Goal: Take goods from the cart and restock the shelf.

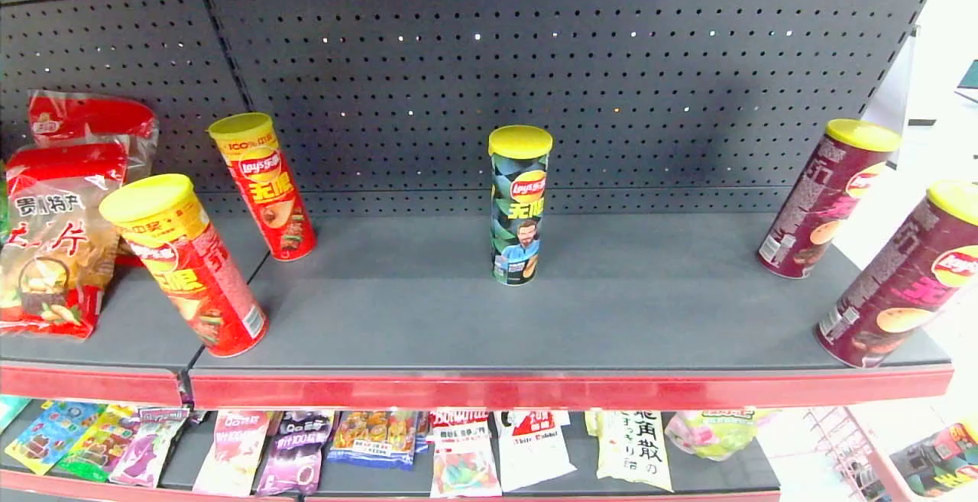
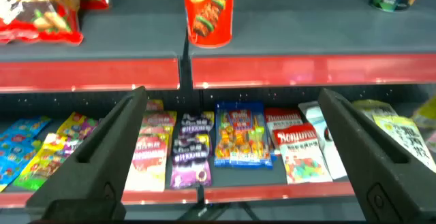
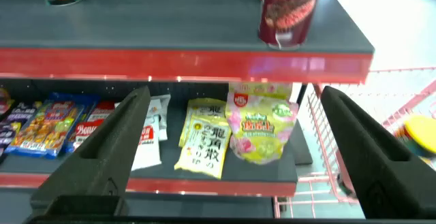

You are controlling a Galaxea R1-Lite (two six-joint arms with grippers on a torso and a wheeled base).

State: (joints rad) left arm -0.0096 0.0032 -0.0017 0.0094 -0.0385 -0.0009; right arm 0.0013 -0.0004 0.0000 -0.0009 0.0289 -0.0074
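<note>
Right now the left gripper [image 2: 233,94] is spread wide with nothing between its two dark fingers [image 2: 102,149]. It hangs in front of the red edge of the long grey shelf board [image 1: 611,319]. The right gripper [image 3: 235,91] is wide open and holds nothing too.

In the head view, the front red tube can with a yellow lid [image 1: 191,273] stands at the left of the frame, near the shelf's front edge. The left wrist view shows its base [image 2: 208,13]. The back red tube can [image 1: 267,189] stands behind it, close to the black wall full of little holes [image 1: 535,66]. The blue and green tube can [image 1: 519,212] stands alone in the middle of the frame. At the right of the frame are the back dark purple tube can [image 1: 825,204] and the front dark purple tube can [image 1: 894,288] (this one sits right by the shelf's corner). The right wrist view shows the front one's base [image 3: 286,13]. All five cans have yellow lids.

Red snack bags [image 1: 53,242] lean at the far left edge. Small bright candy bags [image 1: 458,456] lie in a row on the lower shelf, along the bottom of the frame. The pink wire cart [image 1: 844,437] is in the bottom right corner, with a colourful pack [image 1: 940,456] inside it.
</note>
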